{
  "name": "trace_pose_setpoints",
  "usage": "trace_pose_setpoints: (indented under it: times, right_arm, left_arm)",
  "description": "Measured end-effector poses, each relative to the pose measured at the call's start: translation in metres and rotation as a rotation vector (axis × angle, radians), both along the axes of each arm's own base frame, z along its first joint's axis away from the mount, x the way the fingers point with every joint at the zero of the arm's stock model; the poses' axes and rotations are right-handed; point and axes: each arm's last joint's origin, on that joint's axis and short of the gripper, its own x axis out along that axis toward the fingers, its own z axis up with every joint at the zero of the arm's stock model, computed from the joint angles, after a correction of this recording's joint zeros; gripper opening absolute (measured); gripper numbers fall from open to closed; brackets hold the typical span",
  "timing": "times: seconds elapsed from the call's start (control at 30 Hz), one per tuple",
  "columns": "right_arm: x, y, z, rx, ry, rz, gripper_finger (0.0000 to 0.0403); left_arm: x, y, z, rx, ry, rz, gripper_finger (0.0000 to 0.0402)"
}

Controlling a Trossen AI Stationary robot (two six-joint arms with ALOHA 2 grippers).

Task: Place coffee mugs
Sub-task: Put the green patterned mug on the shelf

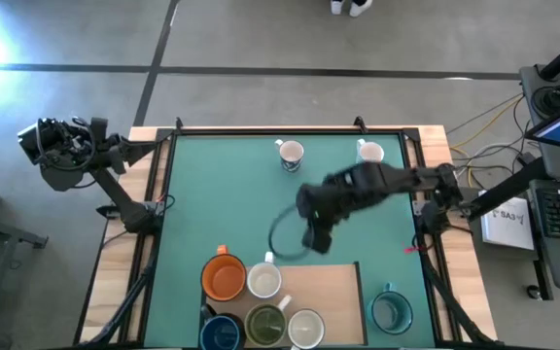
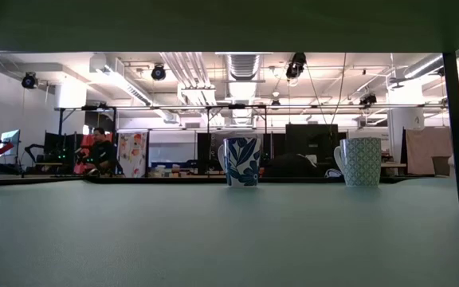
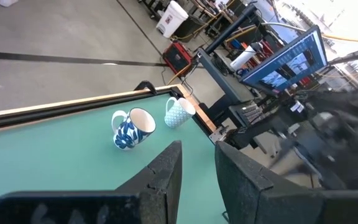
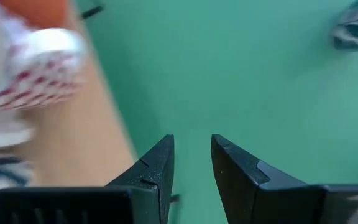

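High view: right gripper over green table, jaws slightly spread, empty; no legible writing.

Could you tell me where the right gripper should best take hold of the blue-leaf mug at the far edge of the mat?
The blue-leaf mug stands upright, mouth open. Probably best to come from above and pinch its rim wall, away from the handle; the patterned mug stands well apart.
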Motion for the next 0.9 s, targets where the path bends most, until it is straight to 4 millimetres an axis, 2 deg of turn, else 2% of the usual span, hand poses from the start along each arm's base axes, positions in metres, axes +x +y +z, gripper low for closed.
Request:
trace_pose_setpoints:
  times: [0.13, 0.27, 0.43, 0.6, 0.9]
  right_arm:
    - [0.006, -0.039, -0.001, -0.011, 0.006, -0.066, 0.0098]
    - [0.010, -0.075, -0.007, 0.081, 0.032, -0.093, 0.0102]
    - [0.006, -0.117, -0.020, 0.103, 0.108, -0.176, 0.0119]
    - [-0.002, -0.163, -0.032, 0.115, 0.147, -0.303, 0.0138]
    - [-0.030, -0.227, -0.084, 0.238, 0.329, -0.433, 0.0165]
  left_arm:
    - [0.003, -0.003, 0.000, 0.058, 0.031, -0.013, 0.0079]
    - [0.010, -0.012, -0.006, 0.145, 0.085, -0.027, 0.0079]
    - [0.022, -0.026, -0.024, 0.235, 0.147, -0.023, 0.0079]
    - [0.029, -0.034, -0.040, 0.244, 0.105, 0.053, 0.0079]
    - [0.032, -0.036, -0.047, 0.205, 0.067, 0.086, 0.0079]
